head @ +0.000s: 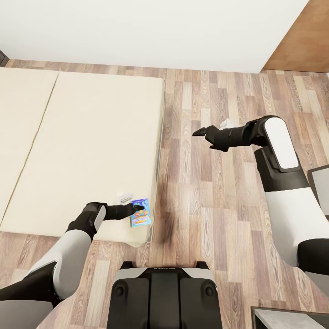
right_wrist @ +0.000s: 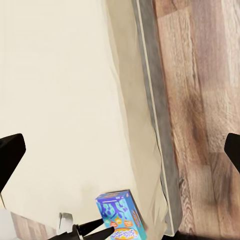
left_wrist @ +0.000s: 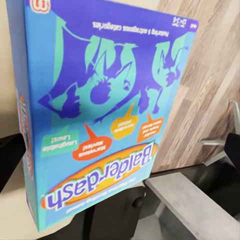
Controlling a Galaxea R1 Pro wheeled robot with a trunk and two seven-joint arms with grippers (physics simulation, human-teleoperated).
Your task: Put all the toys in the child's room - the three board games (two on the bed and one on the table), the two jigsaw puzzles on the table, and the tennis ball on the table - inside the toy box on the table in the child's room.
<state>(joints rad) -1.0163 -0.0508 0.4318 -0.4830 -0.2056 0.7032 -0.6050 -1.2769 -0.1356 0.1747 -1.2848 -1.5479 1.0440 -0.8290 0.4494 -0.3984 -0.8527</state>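
wood-plank floor [head: 219,192], plain white wall [head: 151,32], brown panel [head: 304,39] at far right.

Left arm: bent at the elbow, reaching forward and a little right from the robot's left shoulder, forearm low over the near right corner of the bed [head: 91,137]
Left gripper [head: 140,210]: dark fingers open wide at the small blue box [head: 140,213], which lies on the bed
Right arm: upper arm rising on the robot's right side, elbow high, black forearm pointing left across the wood floor [head: 205,192]
Right gripper [head: 206,135]: held in the air well away from the bed's right edge, fingers spread apart and holding nothing
Base: dark grey and white front at the bottom of the head view
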